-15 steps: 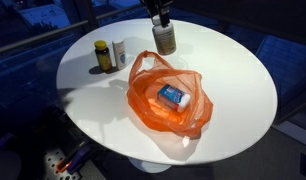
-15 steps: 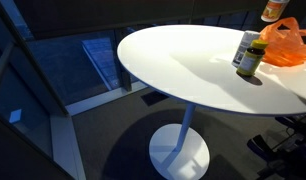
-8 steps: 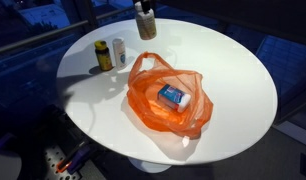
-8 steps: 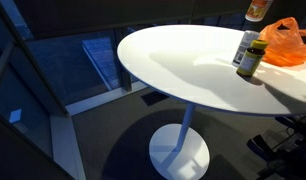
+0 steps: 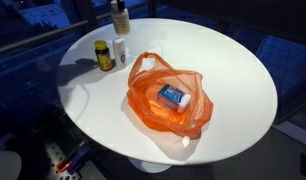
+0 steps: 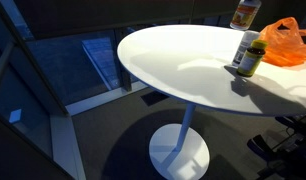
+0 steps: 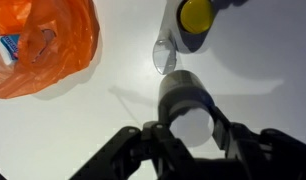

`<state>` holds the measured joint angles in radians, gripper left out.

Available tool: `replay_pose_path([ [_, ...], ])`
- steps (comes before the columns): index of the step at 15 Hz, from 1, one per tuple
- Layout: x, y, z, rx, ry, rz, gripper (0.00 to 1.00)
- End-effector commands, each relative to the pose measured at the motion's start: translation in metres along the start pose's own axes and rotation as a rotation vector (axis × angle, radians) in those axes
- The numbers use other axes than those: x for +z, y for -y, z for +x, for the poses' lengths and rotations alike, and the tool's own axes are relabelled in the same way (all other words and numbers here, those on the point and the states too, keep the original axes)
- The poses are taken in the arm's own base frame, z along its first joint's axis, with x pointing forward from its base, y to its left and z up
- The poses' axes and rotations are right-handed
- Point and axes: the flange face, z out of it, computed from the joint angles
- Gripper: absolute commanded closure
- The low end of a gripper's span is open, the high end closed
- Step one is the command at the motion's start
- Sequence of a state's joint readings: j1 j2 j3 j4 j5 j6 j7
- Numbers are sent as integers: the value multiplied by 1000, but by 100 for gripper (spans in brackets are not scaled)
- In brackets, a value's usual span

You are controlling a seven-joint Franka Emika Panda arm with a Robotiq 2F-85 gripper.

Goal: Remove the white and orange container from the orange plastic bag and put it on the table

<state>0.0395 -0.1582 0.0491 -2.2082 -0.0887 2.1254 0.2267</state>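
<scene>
My end effector [image 7: 189, 135] is clamping its dark fingers [image 7: 143, 140] against both sides of the white and orange container [image 7: 181, 95]. The fingers and much of their dark linkages are showing across the lower part of the wrist view. I am looking almost straight along the container's long axis here, so it is appearing as a foreshortened grey cylinder ending in a pale round face. That face is possibly the cap, though the blur is making it hard to tell.

In both exterior views the container [image 5: 120, 17] is hanging upright, long axis vertical, clear above the worktop [image 5: 233, 70]. Its top is running out of the frame, and my end effector is hardly showing there.

Just beyond it, a yellow bottle [image 5: 102, 55] and a white bottle [image 5: 119, 51] are standing side by side on the worktop. Farther off, the orange plastic bag [image 5: 158, 115] is lying open, with a blue-and-white packet [image 5: 174, 96] sitting inside it.
</scene>
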Motion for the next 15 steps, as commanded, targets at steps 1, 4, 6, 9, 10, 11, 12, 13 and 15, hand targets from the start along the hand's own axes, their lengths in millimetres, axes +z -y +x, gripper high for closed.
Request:
replay_pose_path([
  [1, 0, 21, -3, -84, 29, 45, 81],
  [4, 11, 40, -12, -138, 62, 57, 81],
  [6, 19, 52, -17, -167, 85, 57, 81],
  [9, 31, 67, -25, -198, 108, 42, 81],
  [10, 34, 70, -27, -209, 116, 40, 81],
  [11, 34, 70, -29, -215, 117, 36, 81],
  [12, 37, 70, -25, -186, 103, 35, 56],
  [13, 39, 72, -27, -191, 107, 34, 56],
  [15, 39, 73, -28, -193, 109, 34, 56],
])
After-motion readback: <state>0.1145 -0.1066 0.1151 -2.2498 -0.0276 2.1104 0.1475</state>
